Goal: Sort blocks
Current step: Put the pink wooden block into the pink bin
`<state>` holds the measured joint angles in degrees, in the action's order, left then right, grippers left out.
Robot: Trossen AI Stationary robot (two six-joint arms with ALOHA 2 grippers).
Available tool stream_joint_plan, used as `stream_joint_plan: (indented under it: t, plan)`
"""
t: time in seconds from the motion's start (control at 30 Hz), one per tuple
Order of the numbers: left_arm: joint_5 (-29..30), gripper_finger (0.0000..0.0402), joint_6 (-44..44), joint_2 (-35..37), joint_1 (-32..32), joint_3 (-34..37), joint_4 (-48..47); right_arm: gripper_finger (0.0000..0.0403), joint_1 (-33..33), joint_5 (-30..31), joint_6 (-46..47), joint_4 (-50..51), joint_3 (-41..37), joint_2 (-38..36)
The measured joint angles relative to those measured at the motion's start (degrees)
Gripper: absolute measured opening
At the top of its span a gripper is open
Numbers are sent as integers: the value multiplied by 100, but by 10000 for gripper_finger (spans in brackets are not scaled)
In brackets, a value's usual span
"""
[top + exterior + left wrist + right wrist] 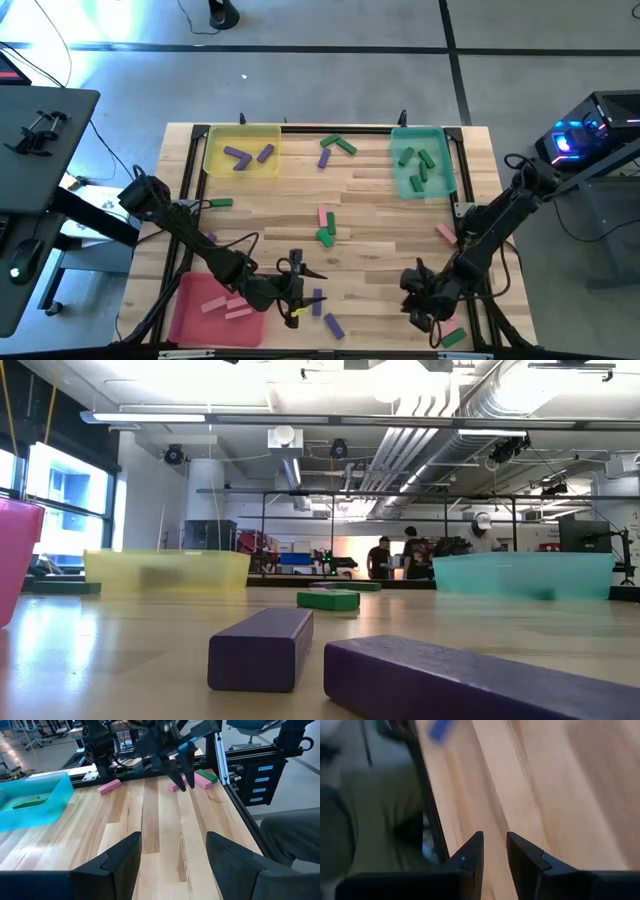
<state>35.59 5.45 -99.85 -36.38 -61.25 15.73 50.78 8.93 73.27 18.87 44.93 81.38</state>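
Observation:
Loose blocks lie flat on the wooden table: green and purple ones (pixel 338 148) at the far middle, a pink (pixel 323 216) and two green ones (pixel 326 236) at the centre, two purple ones (pixel 317 299) (pixel 333 325) near the front. A pink (pixel 202 781) and a green block (pixel 207 775) lie at the front right corner. My left gripper (pixel 306 287) hovers open over the front middle, with bare wood between its fingers (pixel 172 860). My right gripper (pixel 428 312) (pixel 182 780) points down beside the corner blocks, its fingers a narrow gap apart (pixel 495 852), nothing between them.
A yellow tray (pixel 242 165) with purple blocks stands at the far left, a teal tray (pixel 422 185) with green blocks at the far right, a pink tray (pixel 215 320) with pink blocks at the front left. A black frame (pixel 478 200) rims the table.

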Motion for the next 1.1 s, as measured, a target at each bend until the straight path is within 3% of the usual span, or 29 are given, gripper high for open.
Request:
stream_joint_plan:
  t: [0.13,0.3,0.53,0.8,0.97,1.1]
  plan:
    - [0,213,0,0,0,0,-2,71,123,-986,951,914,0,0]
    - [0,213,11,0,0,0,-50,71,270,-1720,1745,1546,0,0]
    - [0,213,37,0,0,0,-92,71,452,-2224,2553,2082,0,0]
    - [0,213,36,0,0,0,-96,84,528,-1751,2698,2323,0,0]
    - [0,213,37,-2,0,12,-95,139,528,-1586,2724,2288,-3,0]
    - [-2,213,54,-6,0,57,-122,185,528,-1846,2879,2157,-204,-2]
